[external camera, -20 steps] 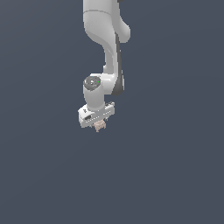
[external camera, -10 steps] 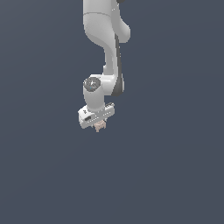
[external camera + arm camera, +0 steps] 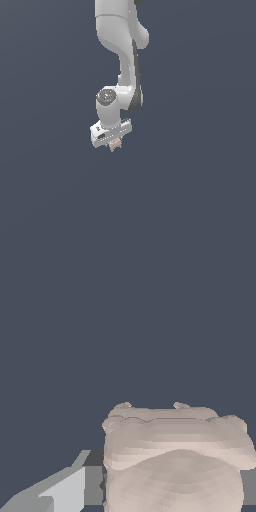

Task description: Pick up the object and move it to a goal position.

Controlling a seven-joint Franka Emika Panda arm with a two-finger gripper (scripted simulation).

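Sitting between the jaws: the object [image 3: 115,144].

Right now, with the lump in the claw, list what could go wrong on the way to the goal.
1. The object is bulky, filling the wide gap between the jaws, and seems pinched only at the fingertips, so a jolt might shake it loose.
2. Its lumpy surface gives uneven contact; it may twist or creep out.
3. No goal marker shows in either view, so where to release cannot be checked.
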